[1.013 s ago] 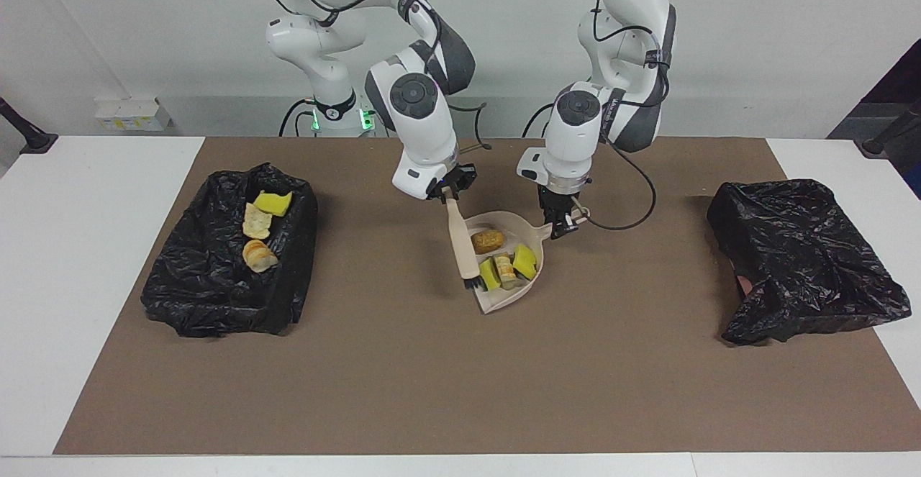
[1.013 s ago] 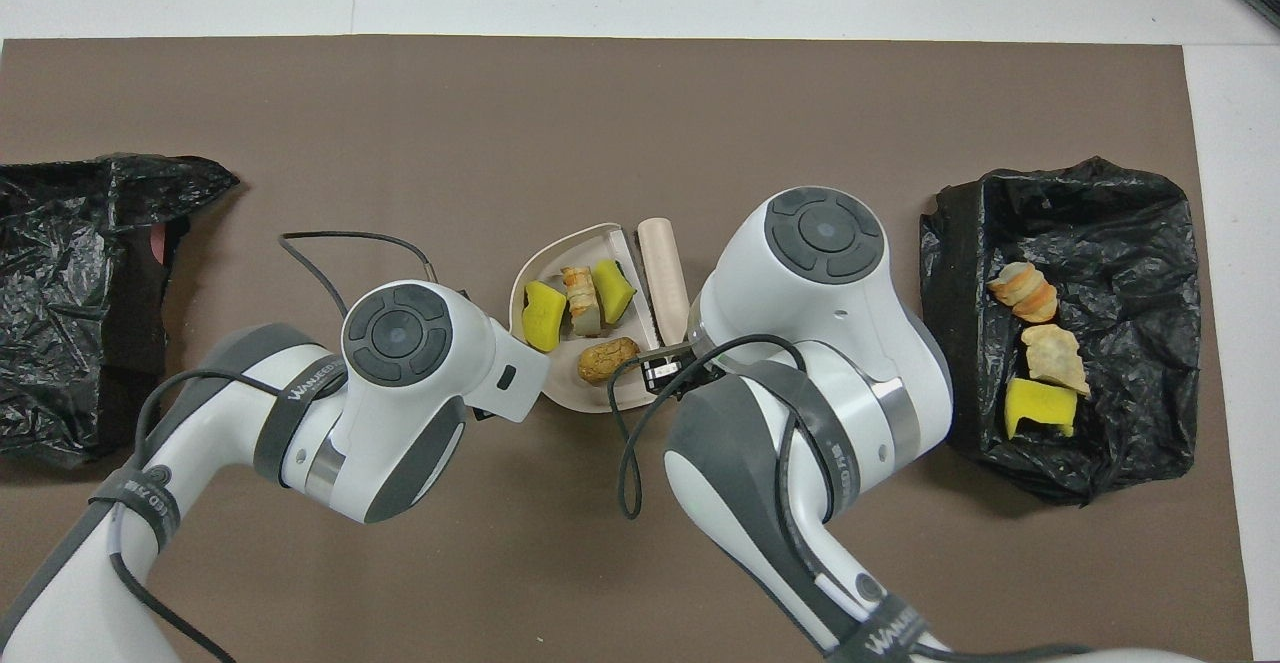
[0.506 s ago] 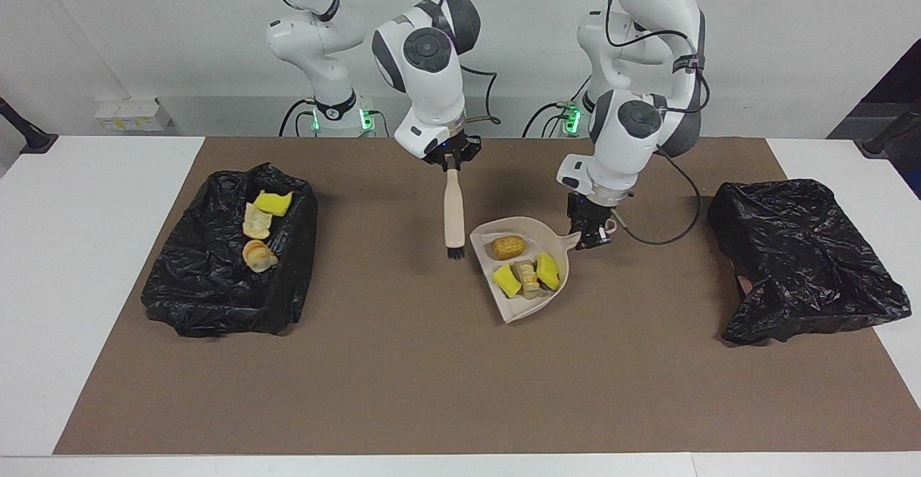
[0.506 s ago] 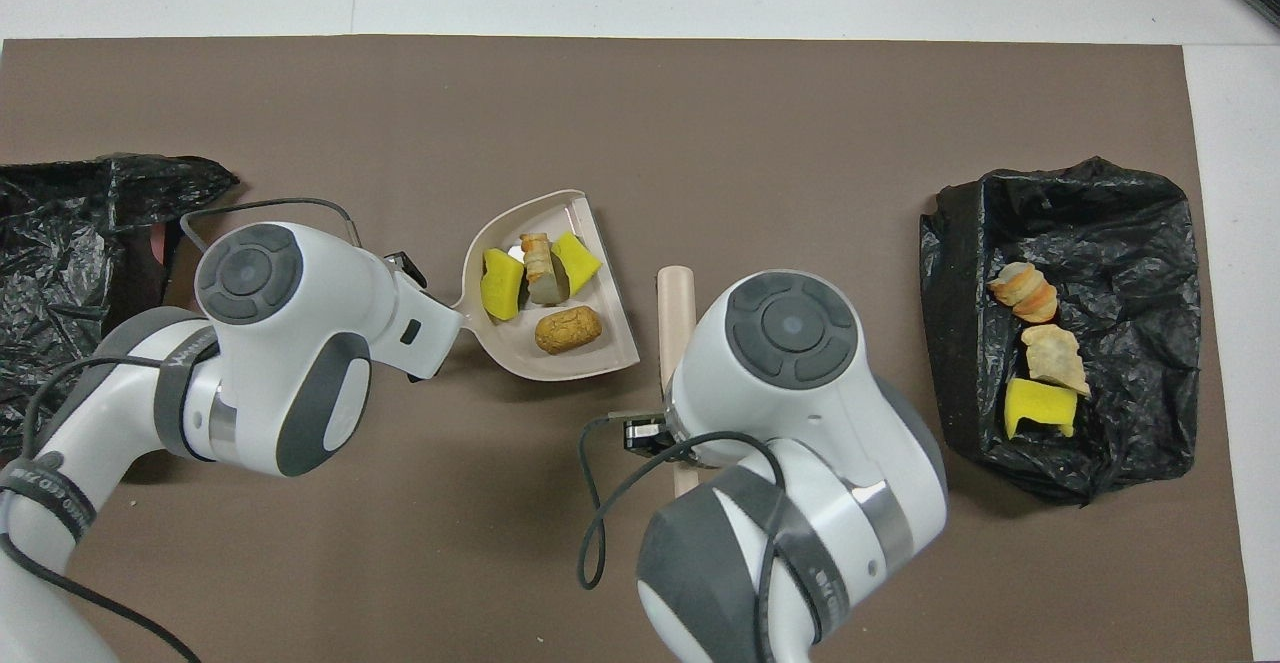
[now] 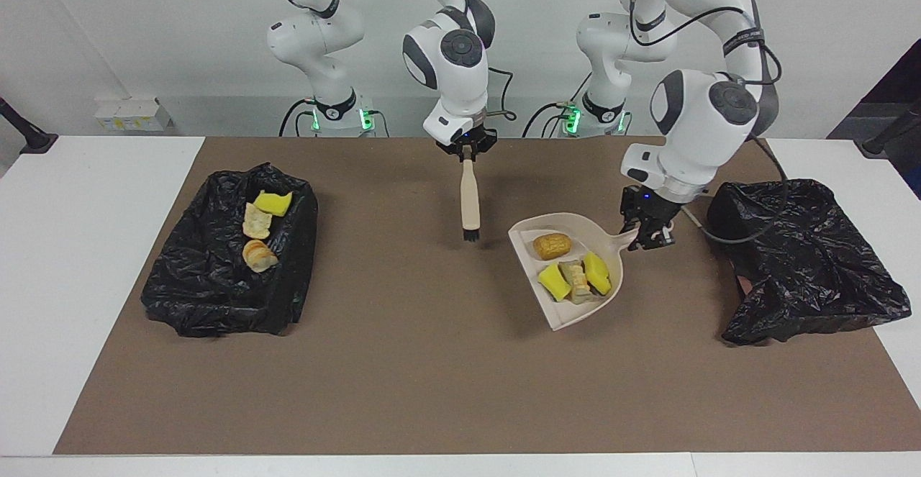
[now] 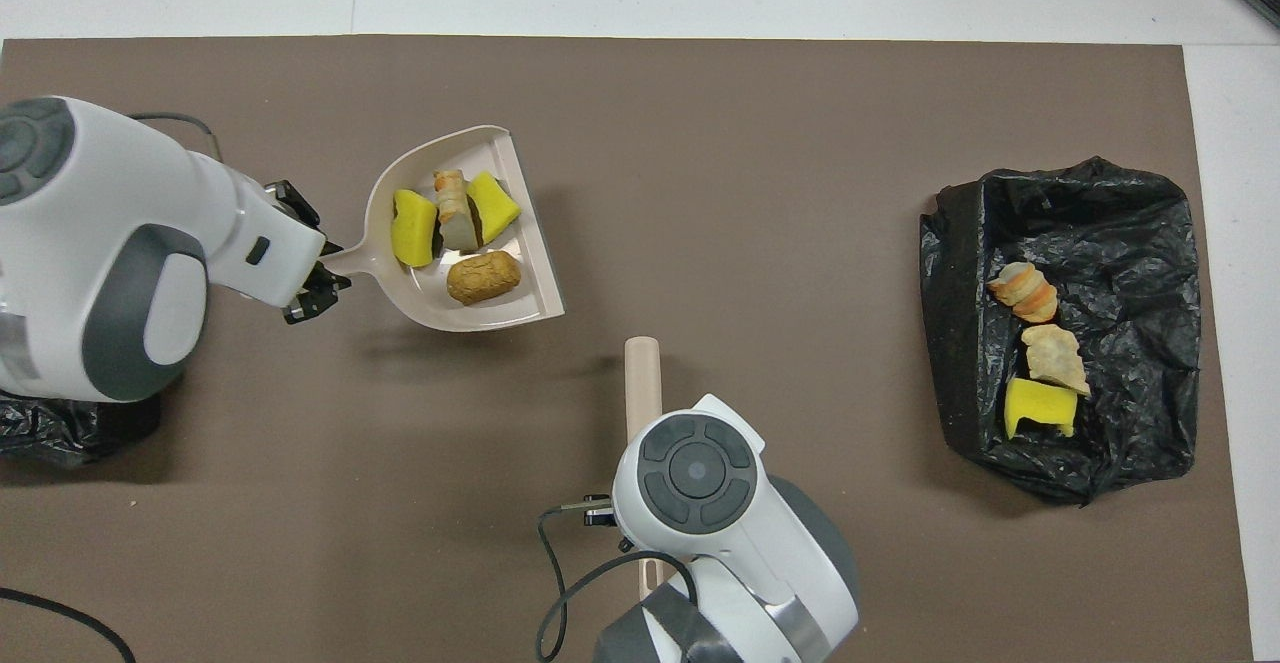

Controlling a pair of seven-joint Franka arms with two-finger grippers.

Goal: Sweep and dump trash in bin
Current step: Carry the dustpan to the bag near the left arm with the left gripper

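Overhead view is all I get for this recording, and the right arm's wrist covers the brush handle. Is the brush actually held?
Observer: Yes. The right gripper is shut on the top of the brush, which is held roughly level with its bristles down.
Operator: And the bin at the left arm's end? The arm hides it.
Observer: That bin is wrapped in a crumpled black bag, and no trash shows in it.
Operator: Is the dustpan over it?
Observer: No. The left gripper holds the dustpan lifted over the mat, beside that bin.
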